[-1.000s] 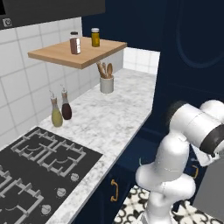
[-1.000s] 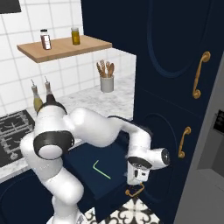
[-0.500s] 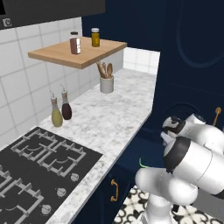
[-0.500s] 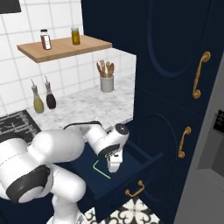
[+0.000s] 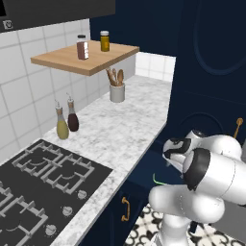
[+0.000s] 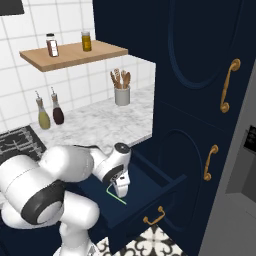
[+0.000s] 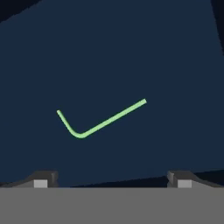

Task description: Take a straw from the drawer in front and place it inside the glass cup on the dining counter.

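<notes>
A thin light-green straw [image 7: 105,120], bent into a hook near one end, lies flat on the dark navy floor of the open drawer [image 6: 167,182]. My gripper [image 7: 109,180] hangs just above it and points down into the drawer, open, the straw lying ahead between the two fingertips [image 7: 40,180]. From the right base view the gripper [image 6: 121,190] sits right over the straw [image 6: 117,196]. A short piece of the straw [image 5: 156,180] peeks out beside the arm in the left base view. The glass cup and the dining counter are out of view.
The drawer's gold handle [image 6: 154,216] juts out into the room. Tall navy cabinet doors with gold handles [image 6: 227,85] stand to the right. On the marble counter [image 5: 120,129] are a crock of wooden spoons [image 6: 121,92] and two bottles [image 5: 67,122], with a shelf [image 5: 86,60] above and a stove [image 5: 43,182] to the left.
The hand left the drawer's front handle, swung back over the open drawer and came down toward the straw. The drawer stays pulled out.
</notes>
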Motion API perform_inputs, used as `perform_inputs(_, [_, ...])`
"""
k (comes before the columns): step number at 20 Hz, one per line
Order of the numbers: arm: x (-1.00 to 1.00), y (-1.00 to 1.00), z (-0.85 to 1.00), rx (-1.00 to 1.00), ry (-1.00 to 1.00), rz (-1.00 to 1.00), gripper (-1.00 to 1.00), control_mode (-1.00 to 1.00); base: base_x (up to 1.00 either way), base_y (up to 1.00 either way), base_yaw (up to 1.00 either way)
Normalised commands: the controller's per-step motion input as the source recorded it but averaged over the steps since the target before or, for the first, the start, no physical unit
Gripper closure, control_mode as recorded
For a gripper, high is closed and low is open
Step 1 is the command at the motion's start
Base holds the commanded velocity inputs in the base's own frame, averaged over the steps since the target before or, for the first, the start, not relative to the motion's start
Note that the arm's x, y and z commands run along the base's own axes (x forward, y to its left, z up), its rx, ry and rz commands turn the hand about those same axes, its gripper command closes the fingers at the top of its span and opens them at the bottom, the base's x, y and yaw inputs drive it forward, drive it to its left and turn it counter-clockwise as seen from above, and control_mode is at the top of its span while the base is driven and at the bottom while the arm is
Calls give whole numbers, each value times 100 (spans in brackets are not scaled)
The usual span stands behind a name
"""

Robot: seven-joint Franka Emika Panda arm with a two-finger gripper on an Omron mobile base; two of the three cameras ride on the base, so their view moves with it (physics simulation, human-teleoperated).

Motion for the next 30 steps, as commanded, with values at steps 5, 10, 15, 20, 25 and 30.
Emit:
perform_inputs(5, [24, 4, -25, -7, 12, 27, -100, -100, 0, 0, 0])
perform_inputs(10, [-2, -15, -47, -1, 0, 23, -100, -100, 0, 0, 0])
perform_inputs(15, [-23, -51, -41, 0, -4, 27, -100, -100, 0, 0, 0])
perform_inputs(20, [-22, -25, -5, -7, 4, 23, -100, -100, 0, 0, 0])
perform_inputs(25, [-30, -26, 0, -11, 11, 17, -100, -100, 0, 0, 0])
perform_inputs(30, [-60, -42, -1, -8, 9, 13, -100, -100, 0, 0, 0])
